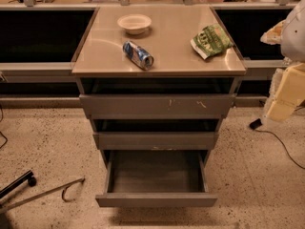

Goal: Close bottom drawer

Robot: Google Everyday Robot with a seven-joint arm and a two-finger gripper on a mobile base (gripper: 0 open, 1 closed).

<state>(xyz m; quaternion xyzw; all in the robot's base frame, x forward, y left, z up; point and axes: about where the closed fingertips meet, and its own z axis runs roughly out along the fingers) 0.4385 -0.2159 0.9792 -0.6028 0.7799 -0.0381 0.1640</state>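
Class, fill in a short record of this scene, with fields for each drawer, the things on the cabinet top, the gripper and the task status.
bottom drawer: pulled far out, tray interior exposed
middle drawer: out a little
top drawer: out a little, white scratches on front
cabinet top: white bowl; blue can on its side; green bag
gripper: right edge of view, beside the cabinet, touching no drawer
task status: closing not yet done

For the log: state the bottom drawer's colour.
Bottom drawer: plain grey, camera view. Gripper in view.

Gripper (281, 97) at far right edge.
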